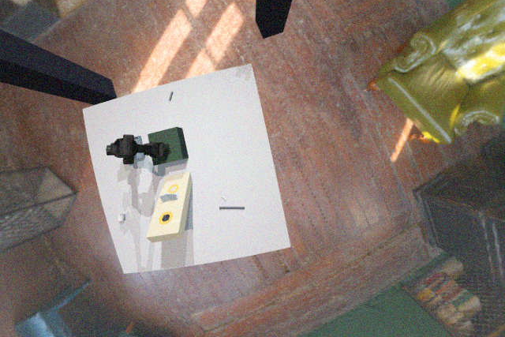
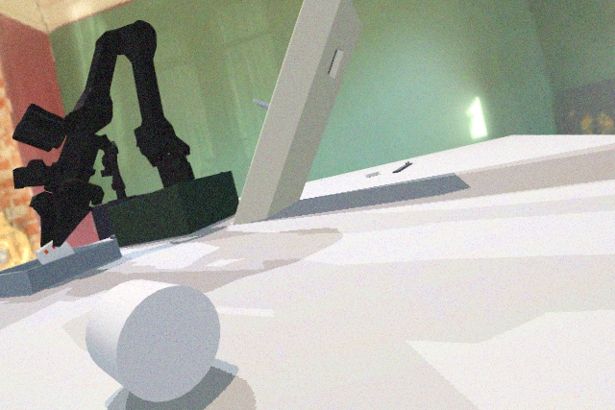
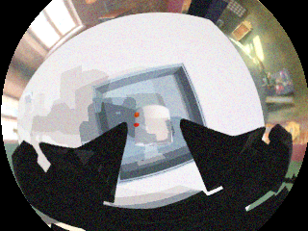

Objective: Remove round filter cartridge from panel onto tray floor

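Release in hand, to judge by the jaws: out of the panel (image 1: 176,205) (image 2: 293,98) already, and down inside the tray (image 1: 140,155) (image 2: 74,268) (image 3: 194,102) at the left in the exterior view, the cartridge (image 2: 57,253) (image 3: 156,126), with two red marks on show. Hidden under the arm in the top view. Gripper (image 1: 128,148) (image 2: 54,242) (image 3: 154,123) open, fingers apart on either side of the cartridge, with a gap visible at both sides in the wrist view; clamped on nothing. Near in the exterior view, a white cylinder (image 1: 121,217) (image 2: 168,341), well apart from the tray and probably no part of the job. Almost done, apparently, but full rest on the tray floor hard to confirm from here, with a slight lean in the exterior view. Next, probably: let any rocking settle, then lift straight up, slowly, with fingers wide. Worth avoiding: a sideways drift, likely to brush the cartridge or catch the tray wall. After that, stop clear of everything, touching nothing.
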### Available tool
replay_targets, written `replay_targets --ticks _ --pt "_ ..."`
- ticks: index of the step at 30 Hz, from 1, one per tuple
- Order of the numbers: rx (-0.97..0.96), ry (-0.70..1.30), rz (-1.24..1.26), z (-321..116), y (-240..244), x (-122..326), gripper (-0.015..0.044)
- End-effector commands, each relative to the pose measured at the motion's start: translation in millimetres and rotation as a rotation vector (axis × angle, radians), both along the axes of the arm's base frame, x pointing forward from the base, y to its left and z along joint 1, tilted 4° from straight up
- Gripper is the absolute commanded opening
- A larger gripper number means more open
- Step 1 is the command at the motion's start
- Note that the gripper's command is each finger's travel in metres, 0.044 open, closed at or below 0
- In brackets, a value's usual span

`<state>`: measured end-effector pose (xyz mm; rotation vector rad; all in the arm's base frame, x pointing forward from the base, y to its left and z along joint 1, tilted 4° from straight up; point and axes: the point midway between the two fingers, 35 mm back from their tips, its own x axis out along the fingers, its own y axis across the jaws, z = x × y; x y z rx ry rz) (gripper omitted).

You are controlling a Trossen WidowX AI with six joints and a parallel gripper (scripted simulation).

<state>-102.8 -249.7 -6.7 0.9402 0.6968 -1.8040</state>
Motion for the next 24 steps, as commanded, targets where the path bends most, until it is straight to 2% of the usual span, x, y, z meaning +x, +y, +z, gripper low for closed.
replay_targets --ticks 1,3,7,13,24 --pt "-0.005 0.002 0.000 1.4 -1.1 -0.4 0.0394" --pt "-0.005 0.002 0.000 1.4 -1.1 -0.4 0.0440" --pt "-0.005 0.002 0.000 8.3 -2.4 -0.4 0.0440" --pt "-0.003 0.001 0.000 69.3 0.7 4.2 0.0440" --pt "0.004 -0.004 0.006 56.8 -0.6 3.8 0.0440"
